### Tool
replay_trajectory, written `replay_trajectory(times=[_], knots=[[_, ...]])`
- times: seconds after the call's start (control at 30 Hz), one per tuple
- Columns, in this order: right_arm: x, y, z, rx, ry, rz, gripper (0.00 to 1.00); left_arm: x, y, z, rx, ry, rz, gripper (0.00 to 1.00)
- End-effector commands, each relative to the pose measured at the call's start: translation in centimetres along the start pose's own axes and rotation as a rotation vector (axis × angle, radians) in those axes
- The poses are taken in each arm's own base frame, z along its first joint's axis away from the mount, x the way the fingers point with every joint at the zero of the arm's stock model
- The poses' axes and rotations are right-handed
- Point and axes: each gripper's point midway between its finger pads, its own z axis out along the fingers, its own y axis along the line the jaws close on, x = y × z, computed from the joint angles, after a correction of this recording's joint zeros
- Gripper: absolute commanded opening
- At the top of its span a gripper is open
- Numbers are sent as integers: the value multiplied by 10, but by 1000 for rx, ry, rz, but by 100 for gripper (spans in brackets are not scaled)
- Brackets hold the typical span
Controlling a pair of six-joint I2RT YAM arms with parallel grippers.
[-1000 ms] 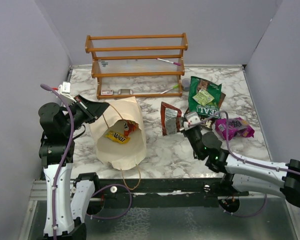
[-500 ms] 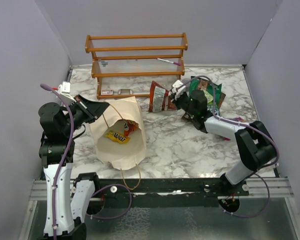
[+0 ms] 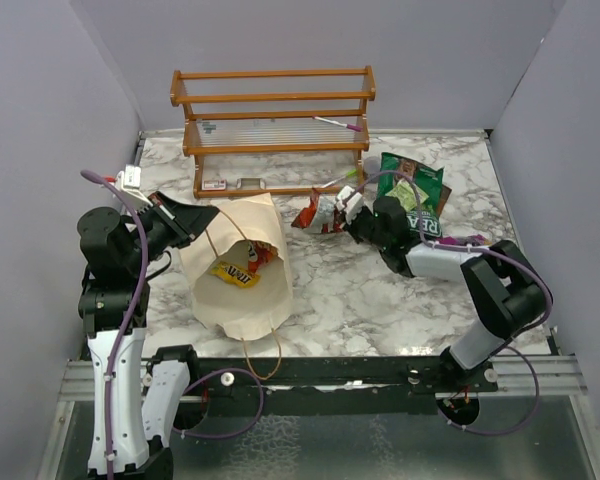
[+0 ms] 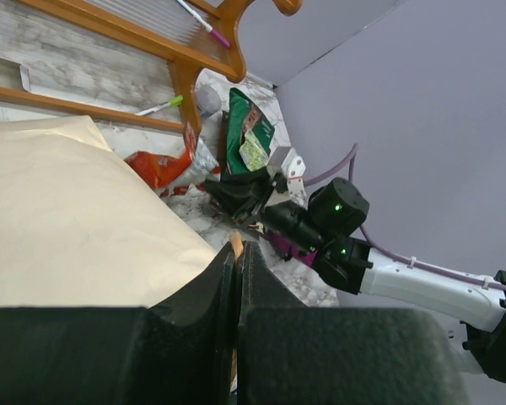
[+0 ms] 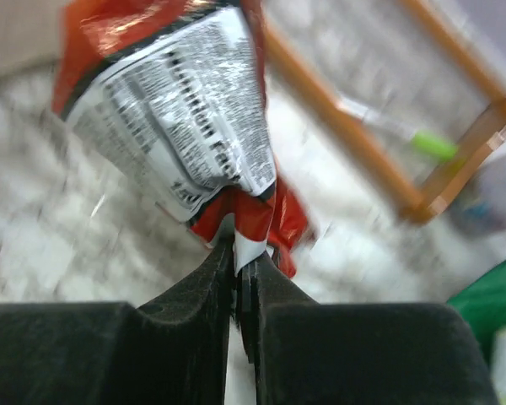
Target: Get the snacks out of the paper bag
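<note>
Marble table (image 3: pixel 330 295), wooden rack (image 3: pixel 275 125) along its far edge. Paper bag (image 3: pixel 240 300) at left, mouth open to the overhead view, yellow-and-orange packets (image 3: pixel 235 270) inside; left gripper (image 3: pixel 202 214) has its jaws closed on the bag's handle. Green packet (image 3: pixel 412 190) lies flat to the right of the rack. Just left of it, outside the bag and near the rack's right foot, the orange-red packet (image 3: pixel 318 212) is pinched by one edge in the right gripper (image 3: pixel 352 212), jaws starting to open on the foil.
</note>
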Motion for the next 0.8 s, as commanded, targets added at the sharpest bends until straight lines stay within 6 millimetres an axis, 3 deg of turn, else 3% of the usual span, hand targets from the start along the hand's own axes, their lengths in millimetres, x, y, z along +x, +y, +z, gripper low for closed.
replay_trajectory(times=[0.0,0.1,0.17,0.2,0.23,0.53,0.77], knots=[[16,18,-31,16,60,165,17,2,3,2,5,4,9,0],[5,18,-51,27,54,224,38,1,2,4,15,4,5,0],[1,23,-66,25,46,284,71,0,1,3,14,-2,8,0],[-3,27,-74,12,31,311,95,1,2,2,10,-2,7,0],[-10,32,-83,-9,3,333,100,1,2,2,9,-4,9,0],[-58,88,-148,-280,-237,501,99,3,3,1,10,-3,3,0],[-85,94,-156,-355,-191,729,99,6,0,-3,18,-3,4,0]])
